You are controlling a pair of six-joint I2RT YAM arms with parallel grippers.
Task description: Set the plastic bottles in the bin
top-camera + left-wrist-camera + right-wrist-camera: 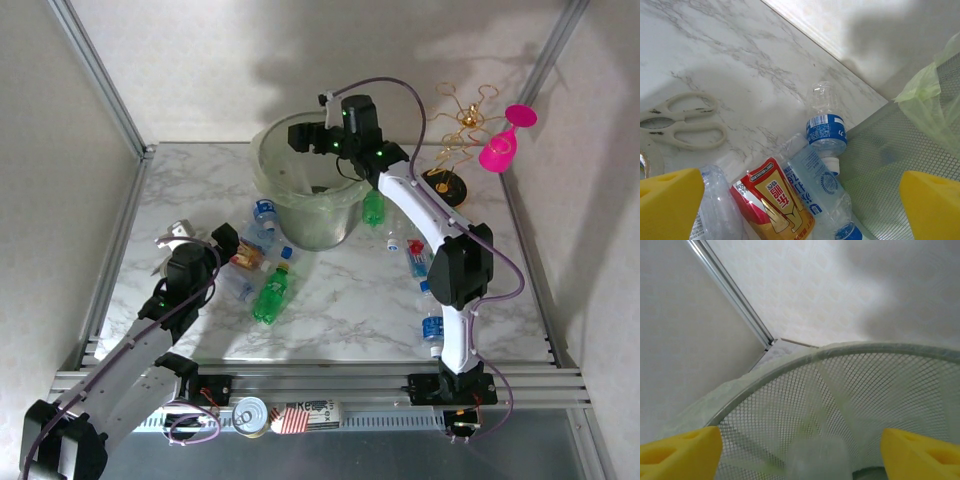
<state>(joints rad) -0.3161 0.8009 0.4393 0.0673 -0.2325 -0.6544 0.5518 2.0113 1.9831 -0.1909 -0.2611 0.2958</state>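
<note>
The bin is a round grey-green mesh bucket with a clear liner at the back of the table. My right gripper hangs open over its mouth. In the right wrist view its yellow fingers stand wide apart above the bin's mesh wall, with a blurred clear bottle loose between and below them. My left gripper is open, held well above the table left of the bin, over a heap of bottles: a blue-labelled clear bottle, a blue-capped clear bottle and a red-and-gold labelled one. Green bottles lie on the table.
White scissors lie left of the heap. More clear bottles lie along the right arm. A gold wire stand and pink wine glass stand back right. A tin can sits on the front rail.
</note>
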